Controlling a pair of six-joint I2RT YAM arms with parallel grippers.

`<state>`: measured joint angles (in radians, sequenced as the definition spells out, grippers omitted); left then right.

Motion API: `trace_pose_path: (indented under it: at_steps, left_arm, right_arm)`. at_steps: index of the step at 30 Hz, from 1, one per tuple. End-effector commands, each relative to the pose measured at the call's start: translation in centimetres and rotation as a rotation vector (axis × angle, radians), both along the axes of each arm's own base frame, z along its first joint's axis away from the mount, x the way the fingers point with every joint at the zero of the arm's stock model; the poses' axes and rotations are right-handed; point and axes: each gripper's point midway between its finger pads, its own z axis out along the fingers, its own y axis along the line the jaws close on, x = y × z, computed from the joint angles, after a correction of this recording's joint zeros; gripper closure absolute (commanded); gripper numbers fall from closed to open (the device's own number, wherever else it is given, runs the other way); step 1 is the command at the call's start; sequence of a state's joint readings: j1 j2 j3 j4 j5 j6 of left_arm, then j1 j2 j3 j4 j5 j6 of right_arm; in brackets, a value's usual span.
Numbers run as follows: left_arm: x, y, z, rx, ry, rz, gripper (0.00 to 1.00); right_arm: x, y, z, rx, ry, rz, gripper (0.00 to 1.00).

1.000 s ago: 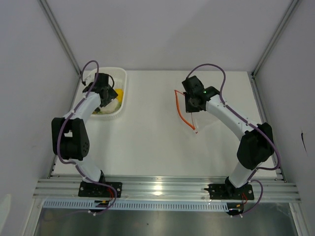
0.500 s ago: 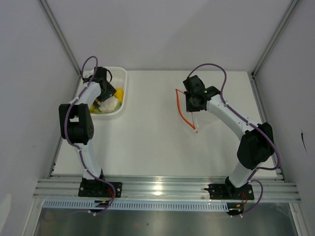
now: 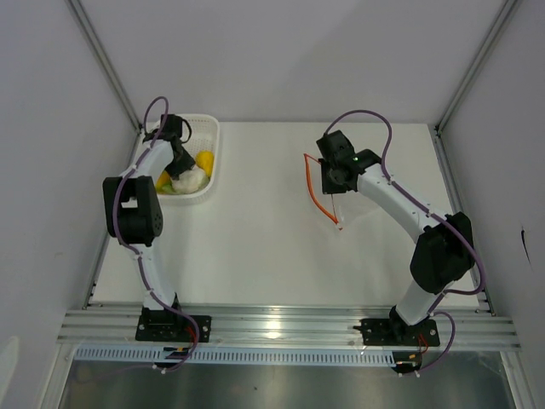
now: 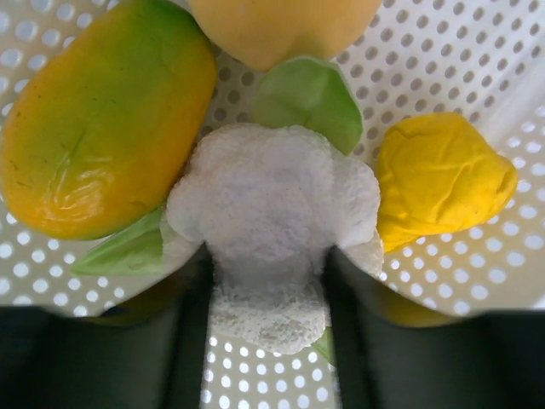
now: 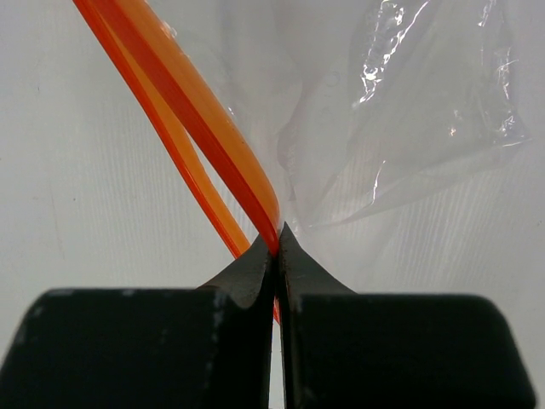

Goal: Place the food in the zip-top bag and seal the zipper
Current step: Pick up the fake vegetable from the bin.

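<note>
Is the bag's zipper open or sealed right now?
Open: the zipper shows two orange-red strips spreading apart above where the right gripper pinches them.

Four toy foods sit bunched in the white basket (image 3: 215,128) at the table's ten o'clock. A white cauliflower piece (image 4: 272,213) with green leaves is in the middle, with an orange-green fruit (image 4: 102,128) at its ten, a pale yellow fruit (image 4: 281,21) at twelve and a lumpy yellow fruit (image 4: 438,175) at three. The clear, crinkled zip-top bag (image 5: 409,128) lies towards one o'clock, its orange-red zipper (image 5: 196,128) parted.
</note>
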<state>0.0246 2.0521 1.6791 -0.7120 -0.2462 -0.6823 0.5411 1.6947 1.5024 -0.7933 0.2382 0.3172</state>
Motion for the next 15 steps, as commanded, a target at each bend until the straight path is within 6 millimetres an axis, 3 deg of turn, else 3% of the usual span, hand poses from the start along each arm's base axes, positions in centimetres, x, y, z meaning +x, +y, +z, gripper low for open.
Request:
trace_pose_path:
  at_steps: [1,4,7,15]
  left_arm:
    - [-0.9,-1.2,-0.8,-0.063,0.001,-0.058,0.61]
    - [-1.4,-1.4,-0.8,-0.071,-0.006,-0.064,0.80]
    - [-1.6,-1.4,-0.5,-0.071,-0.013,-0.071,0.88]
    - [-2.3,-1.0,3.1,-0.043,-0.100,-0.063,0.99]
  right_arm:
    - [-0.1,-0.1,1.9,0.015,-0.047,-0.001,1.00]
    - [-0.1,-0.2,1.8,0.011,-0.042,-0.002,1.00]
    - [-0.4,-0.1,1.8,0.009,-0.038,-0.001,1.00]
    - [-0.5,-0.2,1.8,0.010,-0.043,-0.011,1.00]
